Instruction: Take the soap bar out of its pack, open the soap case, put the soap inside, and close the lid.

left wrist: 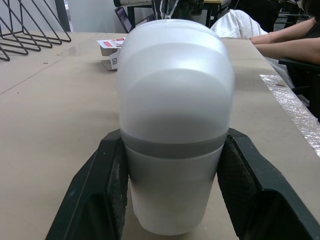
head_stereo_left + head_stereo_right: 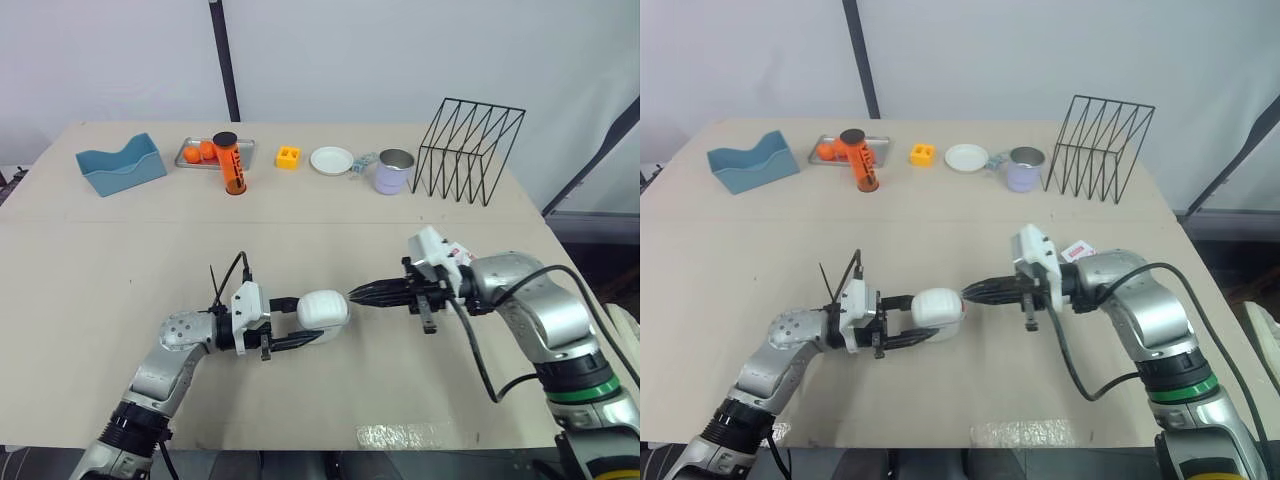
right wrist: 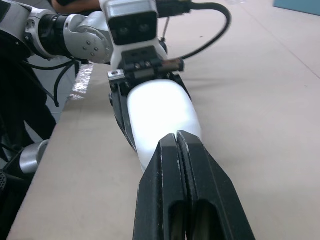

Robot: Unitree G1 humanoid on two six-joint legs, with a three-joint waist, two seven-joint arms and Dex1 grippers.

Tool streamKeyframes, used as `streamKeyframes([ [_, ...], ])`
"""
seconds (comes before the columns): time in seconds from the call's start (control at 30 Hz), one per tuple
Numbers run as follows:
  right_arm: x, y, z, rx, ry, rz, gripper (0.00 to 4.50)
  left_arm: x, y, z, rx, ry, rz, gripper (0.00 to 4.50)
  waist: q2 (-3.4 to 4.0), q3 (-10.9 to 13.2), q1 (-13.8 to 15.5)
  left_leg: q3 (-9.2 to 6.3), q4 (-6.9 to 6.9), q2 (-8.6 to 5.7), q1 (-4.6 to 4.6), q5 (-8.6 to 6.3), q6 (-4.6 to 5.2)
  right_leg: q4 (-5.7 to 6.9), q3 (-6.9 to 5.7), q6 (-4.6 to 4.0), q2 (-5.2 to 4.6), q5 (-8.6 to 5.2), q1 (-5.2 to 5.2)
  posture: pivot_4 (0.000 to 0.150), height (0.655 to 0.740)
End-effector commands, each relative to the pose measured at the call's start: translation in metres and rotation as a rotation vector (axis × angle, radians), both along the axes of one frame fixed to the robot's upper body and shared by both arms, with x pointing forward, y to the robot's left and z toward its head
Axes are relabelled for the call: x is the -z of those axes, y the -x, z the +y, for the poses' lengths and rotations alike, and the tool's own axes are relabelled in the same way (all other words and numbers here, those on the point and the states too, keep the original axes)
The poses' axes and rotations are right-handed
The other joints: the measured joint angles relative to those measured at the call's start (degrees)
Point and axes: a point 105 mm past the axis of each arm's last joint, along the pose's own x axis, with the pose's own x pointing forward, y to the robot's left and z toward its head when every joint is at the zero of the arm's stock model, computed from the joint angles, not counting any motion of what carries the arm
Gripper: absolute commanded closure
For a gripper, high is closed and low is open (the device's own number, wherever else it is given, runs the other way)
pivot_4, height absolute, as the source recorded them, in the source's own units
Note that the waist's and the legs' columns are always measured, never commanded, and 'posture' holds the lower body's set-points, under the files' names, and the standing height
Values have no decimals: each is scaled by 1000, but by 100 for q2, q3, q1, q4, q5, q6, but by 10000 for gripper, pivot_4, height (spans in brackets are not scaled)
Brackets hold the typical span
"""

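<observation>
A white soap case (image 2: 322, 310) with a rounded lid (image 1: 175, 65) lies just above the table's front middle, its lid down. My left gripper (image 2: 315, 321) is shut on the case, one black finger (image 1: 97, 195) on each side. My right gripper (image 2: 352, 294) is shut with nothing in it, and its fingertips (image 3: 176, 140) touch the case's end from the right. The soap pack (image 2: 1078, 250), a small white box with red print, lies on the table beside my right wrist. Whatever is inside the case is hidden.
Along the far edge stand a blue tray (image 2: 120, 165), a metal tray (image 2: 190, 160) with orange fruit, an orange bottle (image 2: 233, 162), a yellow block (image 2: 288, 157), a white plate (image 2: 331, 160), a lilac cup (image 2: 394, 172) and a black wire rack (image 2: 470, 150). A person's arms (image 1: 285, 42) rest past the table's edge.
</observation>
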Motion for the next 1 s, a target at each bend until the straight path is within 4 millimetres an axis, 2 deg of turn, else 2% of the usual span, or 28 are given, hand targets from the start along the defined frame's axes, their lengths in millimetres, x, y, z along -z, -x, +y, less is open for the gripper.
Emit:
streamKeyframes([
  [0.03, -12, -3, -15, 15, -50, -103, 44556, -7, -5, 8, -29, 5, -14, 24945, 0, 2, 0, 0, 0, 0, -1, 0, 0, 0, 0, 0, 0, 0, 0, 1500, 7400],
  [0.07, -10, -3, -18, 21, -53, -104, 44556, -8, -5, 9, -31, 9, -9, 24945, 0, 3, 0, 0, 0, 0, -1, 0, 0, 0, -1, 0, 0, 0, 0, 1500, 7400],
  [0.17, 1, 1, -24, 11, -52, -147, 38068, -9, -6, 10, -31, 8, -2, 24945, 1, 5, 3, -1, 0, -1, -2, 0, 0, 0, -1, 1, 0, 0, 0, 1500, 7400],
  [0.23, 4, 4, -25, 6, -66, -149, 28906, -9, -6, 10, -29, 6, 1, 24945, 5, 8, -1, 0, 0, -1, -2, 0, 0, -1, 0, 0, -1, 0, 0, 1500, 7400],
  [0.33, 11, 8, -27, -7, -61, -135, 18878, -10, -7, 11, -27, 4, 3, 24945, 13, 13, 1, 1, 1, -2, -2, 0, 0, 0, 0, 0, -1, 0, 0, 1500, 7400],
  [0.37, 13, 9, -28, -11, -61, -135, 12833, -11, -7, 11, -26, 2, 3, 24945, 13, 13, 2, -1, 1, -2, -2, 0, 0, 0, -1, 0, -1, 0, 1, 1500, 7400],
  [0.47, 15, 15, -29, -31, -62, -126, 322, -11, -7, 12, -24, 0, 3, 24945, 13, 13, 3, 0, 1, -3, -2, 0, 0, 0, 0, 0, -1, 0, 1, 1500, 7400],
  [1.0, 23, 23, -25, -83, -81, -162, 322, -13, -2, 16, -18, -6, 39, 24945, 14, 14, 2, -1, 1, -2, -2, 0, 0, 0, -1, 0, -1, 0, 1, 1500, 7400],
])
